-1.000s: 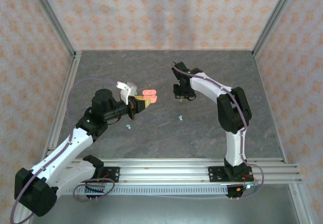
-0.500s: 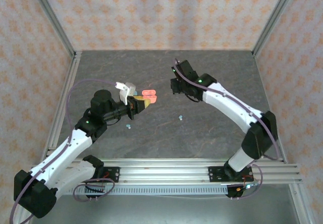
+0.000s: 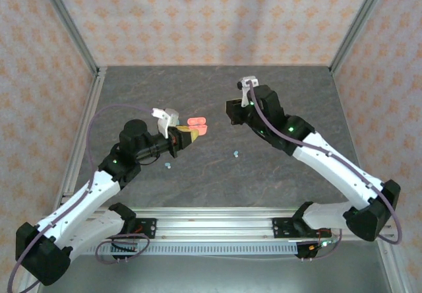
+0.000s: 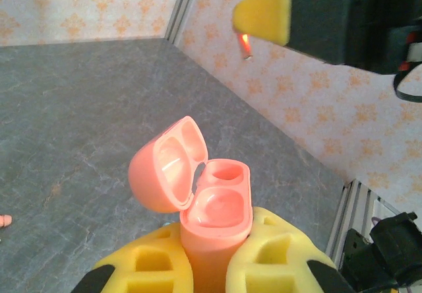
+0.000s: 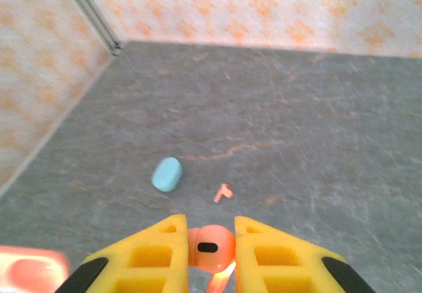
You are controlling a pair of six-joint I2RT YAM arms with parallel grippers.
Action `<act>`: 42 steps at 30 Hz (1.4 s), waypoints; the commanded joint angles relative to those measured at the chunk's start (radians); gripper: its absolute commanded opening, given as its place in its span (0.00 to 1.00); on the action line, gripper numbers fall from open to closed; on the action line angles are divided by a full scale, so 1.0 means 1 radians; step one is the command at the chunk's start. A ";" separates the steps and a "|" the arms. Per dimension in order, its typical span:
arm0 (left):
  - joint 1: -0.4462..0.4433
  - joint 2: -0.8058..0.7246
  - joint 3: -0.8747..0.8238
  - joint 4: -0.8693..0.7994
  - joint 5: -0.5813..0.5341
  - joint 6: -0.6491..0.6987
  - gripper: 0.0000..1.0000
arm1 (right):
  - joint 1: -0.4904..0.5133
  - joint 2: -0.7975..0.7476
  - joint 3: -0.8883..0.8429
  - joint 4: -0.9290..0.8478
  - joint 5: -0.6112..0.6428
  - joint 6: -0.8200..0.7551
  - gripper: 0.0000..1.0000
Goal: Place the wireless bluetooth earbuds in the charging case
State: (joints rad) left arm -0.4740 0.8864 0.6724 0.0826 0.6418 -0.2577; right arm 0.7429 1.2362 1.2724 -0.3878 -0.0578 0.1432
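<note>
My left gripper (image 4: 216,232) is shut on the salmon charging case (image 4: 217,207) and holds it upright. The case lid (image 4: 165,167) is swung open and both wells are empty. In the top view this gripper (image 3: 184,136) holds the case (image 3: 196,128) left of centre. My right gripper (image 5: 210,223) is shut on a salmon earbud (image 5: 211,247); it hovers right of the case (image 3: 231,113). Its yellow finger (image 4: 264,12) and the earbud's stem (image 4: 244,43) hang above the case. A second salmon earbud (image 5: 224,191) lies on the table.
A closed light-blue case (image 5: 166,173) lies on the grey table (image 3: 283,174) beside the loose salmon earbud. Two small light-blue pieces (image 3: 235,153) (image 3: 168,165) lie near the middle. Patterned walls stand on three sides, and a rail (image 3: 217,224) runs along the near edge.
The right arm has stretched out and dropped its elbow to the right, while its wrist turned and the gripper rose to about the case's height with the earbud. The left arm barely moved.
</note>
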 commanded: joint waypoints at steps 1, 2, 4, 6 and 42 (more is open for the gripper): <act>-0.008 0.007 0.015 0.092 -0.040 -0.013 0.00 | 0.024 -0.041 -0.012 0.108 -0.085 -0.030 0.19; -0.009 0.009 0.012 0.110 -0.043 -0.016 0.00 | 0.038 -0.047 -0.012 0.116 -0.094 -0.045 0.19; -0.014 0.010 0.007 0.135 -0.050 -0.016 0.00 | 0.068 -0.047 -0.012 0.131 -0.094 -0.076 0.19; -0.015 0.007 -0.004 0.169 -0.051 -0.013 0.00 | 0.093 -0.047 -0.015 0.142 -0.084 -0.095 0.20; -0.044 -0.083 -0.045 0.228 -0.083 0.046 0.00 | 0.156 -0.008 0.028 0.170 -0.202 -0.189 0.20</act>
State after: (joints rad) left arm -0.5045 0.8196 0.6270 0.2958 0.5632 -0.2337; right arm 0.8944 1.2369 1.2606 -0.2234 -0.2623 -0.0288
